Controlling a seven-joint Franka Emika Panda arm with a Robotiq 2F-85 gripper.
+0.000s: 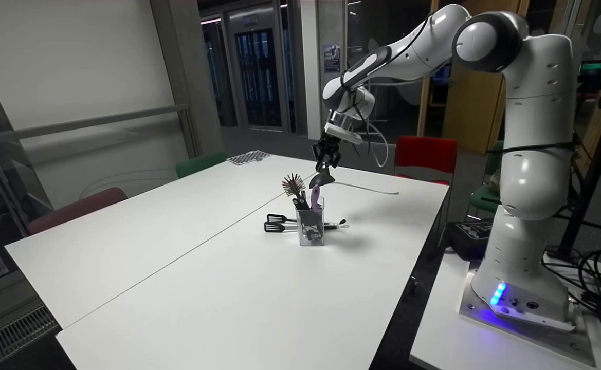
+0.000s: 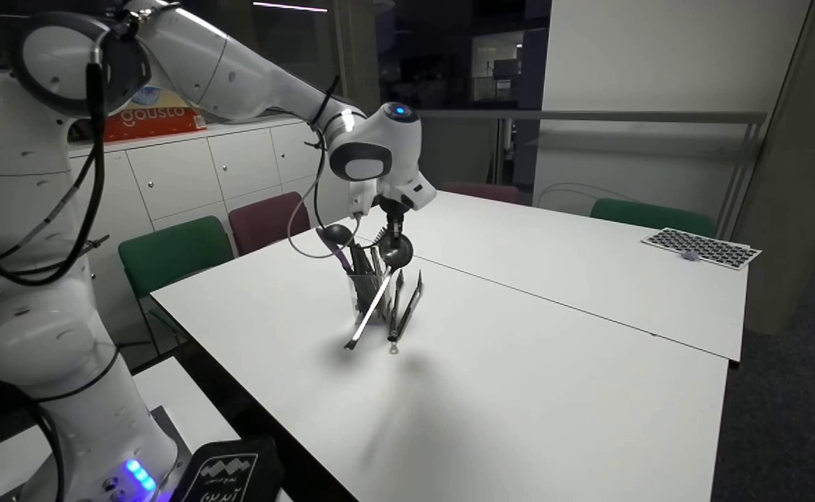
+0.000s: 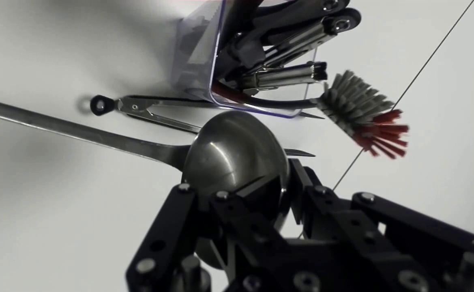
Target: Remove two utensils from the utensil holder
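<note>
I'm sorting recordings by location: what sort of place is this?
Probably a meeting room in an office or lab: a big white table, a red chair beside it, and white cabinets.

The ladle (image 3: 224, 146) looks of glossy metal, the utensil holder (image 3: 190, 77) of smooth plastic, the table (image 1: 259, 293) smooth and matt

The ladle (image 3: 237, 150) is silvery, brush head (image 3: 359, 104) grey and red, card (image 2: 715, 249) patterned black and white.
</note>
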